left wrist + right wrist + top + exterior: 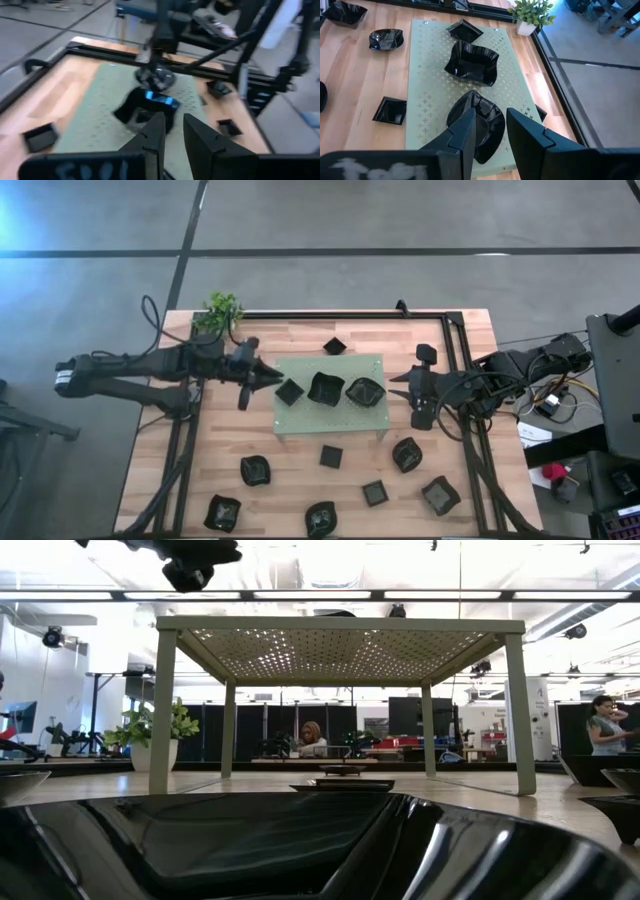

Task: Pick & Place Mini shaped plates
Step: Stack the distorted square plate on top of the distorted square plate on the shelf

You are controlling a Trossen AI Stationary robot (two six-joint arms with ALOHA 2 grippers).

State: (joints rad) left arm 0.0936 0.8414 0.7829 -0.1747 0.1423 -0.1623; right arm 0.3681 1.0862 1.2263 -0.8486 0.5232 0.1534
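Observation:
Three glossy black mini shaped plates lie on the light green mat [330, 418]: a small square one [289, 391], a scalloped one [325, 388] and a rounded one [363, 391]. Several more lie on the wood around it, such as one behind the mat [334, 345] and one in front [331, 455]. My left gripper [268, 378] hovers open at the mat's left edge, beside the square plate, with nothing in it. My right gripper [400, 388] is open at the mat's right edge. In its wrist view the right gripper [490, 115] hangs well above and to the right of the rounded plate [480, 102], empty.
A small potted plant [221, 311] stands at the table's back left corner. A black frame rail [340, 314] runs along the back and sides. The mat [340, 650] stands raised on legs. A black plate [300, 840] fills the low view's foreground. People show in the room beyond.

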